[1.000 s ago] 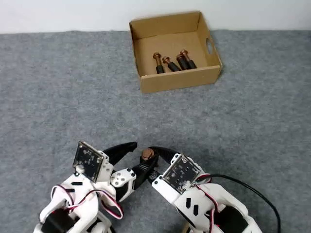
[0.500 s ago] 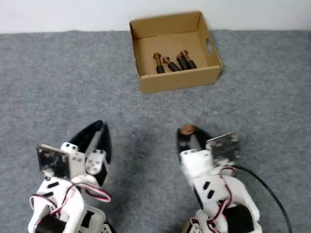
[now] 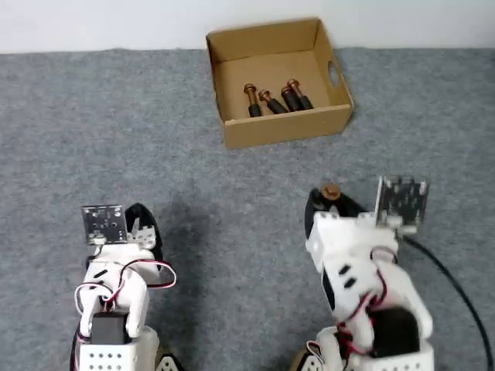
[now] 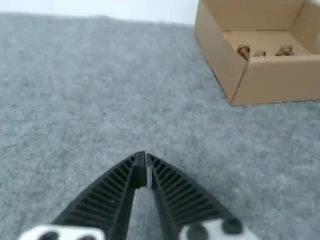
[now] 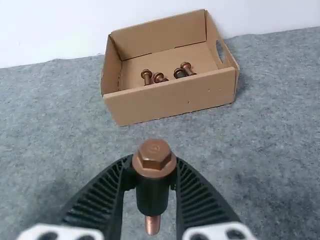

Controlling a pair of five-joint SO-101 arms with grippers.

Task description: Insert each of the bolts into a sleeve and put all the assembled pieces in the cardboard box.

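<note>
Nearest the arms, the left gripper point(image 4: 145, 160) is being kept low over the flat grey carpeted tabletop point(image 3: 232, 193), its ribbed black fingers pressed together with nothing between them. Beside it, well apart, the right gripper point(image 5: 153, 169) is being held above the carpet, and a black cylindrical sleeve point(image 5: 150, 192) is being pinched between its fingers. A copper-coloured hex-head metal bolt point(image 5: 155, 158) is being carried upright in that sleeve, its head above the fingertips and its threaded tip showing below. In the high view the same bolt point(image 3: 330, 191) is being shown at the front of the right gripper point(image 3: 325, 204), while the left gripper point(image 3: 141, 218) is being kept near its own base.

Farther off, the open brown cardboard box point(image 3: 282, 130) is being left standing on the carpet, with four assembled bolt-and-sleeve pieces point(image 3: 274, 99) lying together on its floor. Behind it, a plain white wall point(image 3: 100, 23) is being met by the carpet's far edge.

A second ago both grippers were being held together at the middle around the piece, the left one spread; since then the arms have been swung apart.

A broad stretch of bare carpet is being left between the grippers and the box. A black cable point(image 3: 452, 274) is being trailed beside the right arm.
</note>
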